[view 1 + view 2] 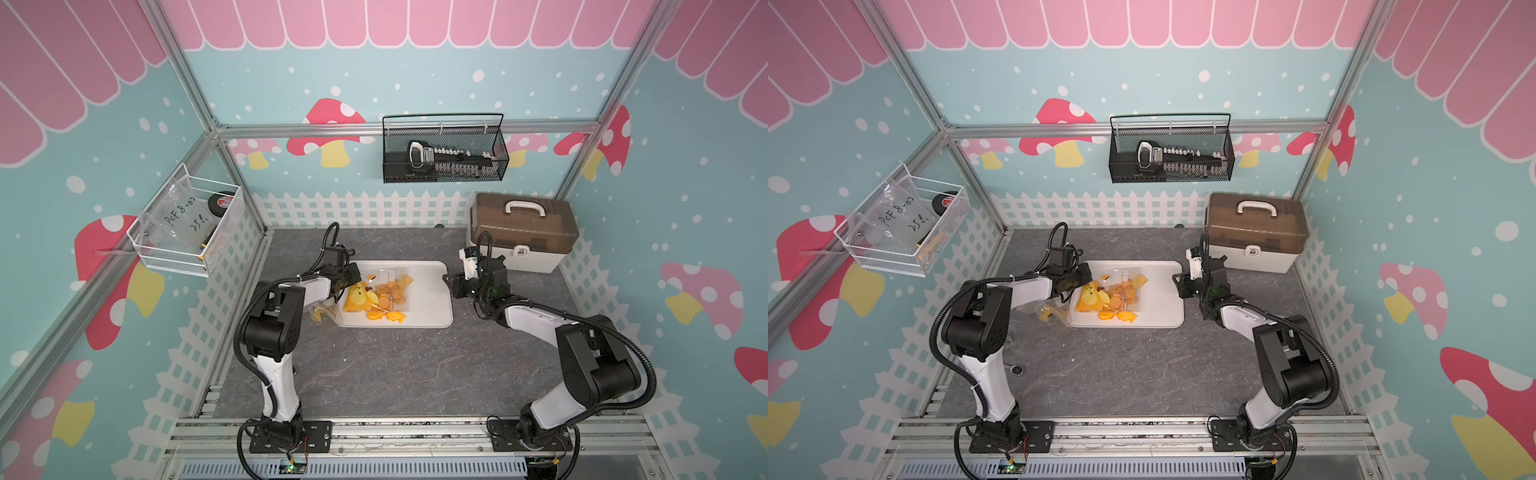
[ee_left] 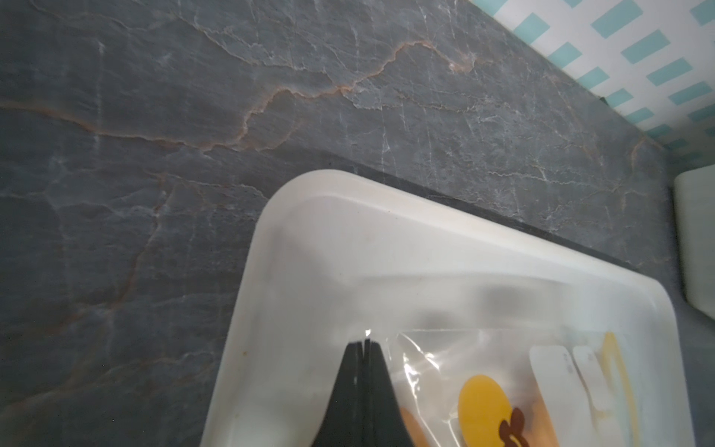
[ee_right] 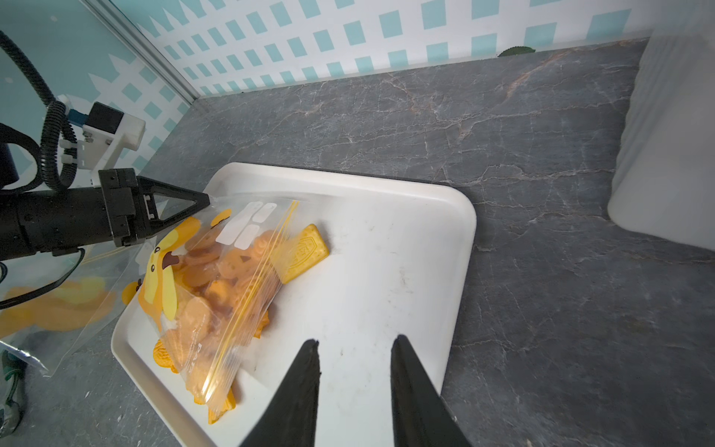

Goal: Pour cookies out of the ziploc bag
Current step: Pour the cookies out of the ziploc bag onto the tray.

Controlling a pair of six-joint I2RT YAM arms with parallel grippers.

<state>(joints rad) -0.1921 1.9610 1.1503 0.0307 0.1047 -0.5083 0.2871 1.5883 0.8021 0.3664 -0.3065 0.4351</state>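
A clear ziploc bag (image 1: 365,297) (image 1: 1096,299) printed with a yellow cartoon dog lies on the left half of the white tray (image 1: 428,299) (image 1: 1163,303). Orange and yellow cookies (image 3: 216,278) fill it, and a few (image 1: 386,316) lie loose on the tray by its zipper end, among them a yellow rectangular one (image 3: 305,251). My left gripper (image 1: 353,276) (image 1: 1086,274) (image 2: 365,342) is shut on the bag's far left corner; a sliver of film shows at its tips. My right gripper (image 1: 448,282) (image 1: 1177,280) (image 3: 354,342) stands open over the tray's right edge, holding nothing.
A brown-lidded white toolbox (image 1: 521,230) stands at the back right, close behind the right arm. Another clear bag with orange print (image 1: 318,316) lies on the grey table just left of the tray. Wire baskets (image 1: 444,149) (image 1: 187,226) hang on the walls.
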